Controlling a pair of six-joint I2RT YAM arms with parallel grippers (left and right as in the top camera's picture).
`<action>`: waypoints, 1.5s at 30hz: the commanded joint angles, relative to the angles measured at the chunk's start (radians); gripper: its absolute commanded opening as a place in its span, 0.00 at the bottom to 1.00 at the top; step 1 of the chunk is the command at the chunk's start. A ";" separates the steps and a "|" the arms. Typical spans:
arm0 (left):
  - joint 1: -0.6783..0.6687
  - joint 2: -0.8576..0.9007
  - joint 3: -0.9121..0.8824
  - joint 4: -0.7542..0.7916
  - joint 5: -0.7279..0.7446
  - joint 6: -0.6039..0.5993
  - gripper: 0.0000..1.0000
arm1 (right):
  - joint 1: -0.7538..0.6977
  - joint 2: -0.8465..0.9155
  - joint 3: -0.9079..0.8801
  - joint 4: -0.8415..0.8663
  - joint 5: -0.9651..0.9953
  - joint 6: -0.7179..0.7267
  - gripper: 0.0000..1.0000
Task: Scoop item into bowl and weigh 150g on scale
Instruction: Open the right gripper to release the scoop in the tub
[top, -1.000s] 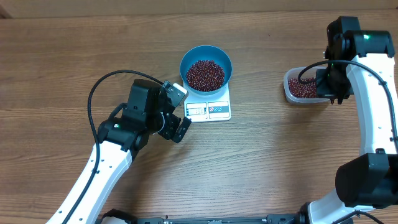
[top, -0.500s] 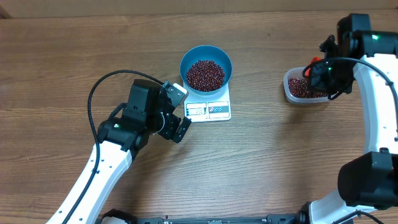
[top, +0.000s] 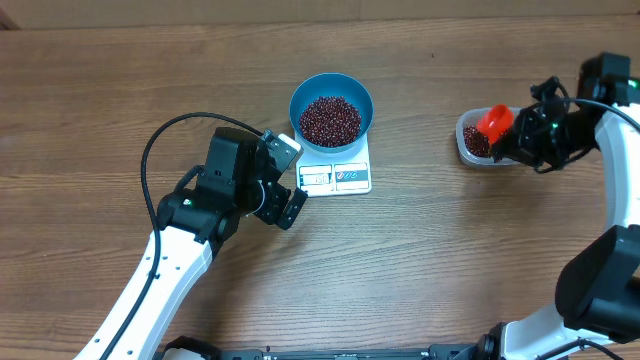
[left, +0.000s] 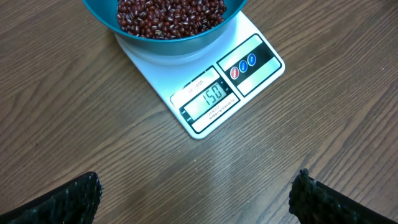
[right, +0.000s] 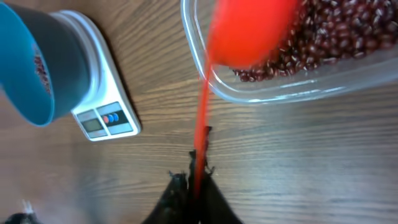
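This looks like a robotics lab bench. A brown wood-grain tabletop (top: 450, 280) fills the frame. One white-and-black robot arm (top: 150, 270) enters at lower left, trailing a black cable (top: 147, 150), and another (top: 622, 170) at the right edge. A small flat white kitchen scale (top: 336, 176) sits at upper centre.

Round bright-blue bowl (top: 298, 95) full of small dark red-brown beans (top: 331, 119), sits on flat white rectangular scale (top: 335, 177). Left hand (top: 288, 179) spread wide, just left of scale. Right hand (top: 514, 145) holds red plastic scoop (top: 493, 121) over clear plastic tub (top: 462, 136) of beans. Brown wood surface (top: 430, 250).
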 joint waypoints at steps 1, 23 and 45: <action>0.003 0.006 -0.002 0.001 -0.006 -0.011 1.00 | -0.026 0.002 -0.039 0.019 -0.111 -0.013 0.16; 0.003 0.006 -0.002 0.001 -0.006 -0.011 1.00 | -0.032 -0.002 -0.057 0.023 -0.008 0.074 1.00; 0.003 0.006 -0.002 0.001 -0.006 -0.011 0.99 | -0.031 -0.435 0.064 -0.108 0.105 0.103 1.00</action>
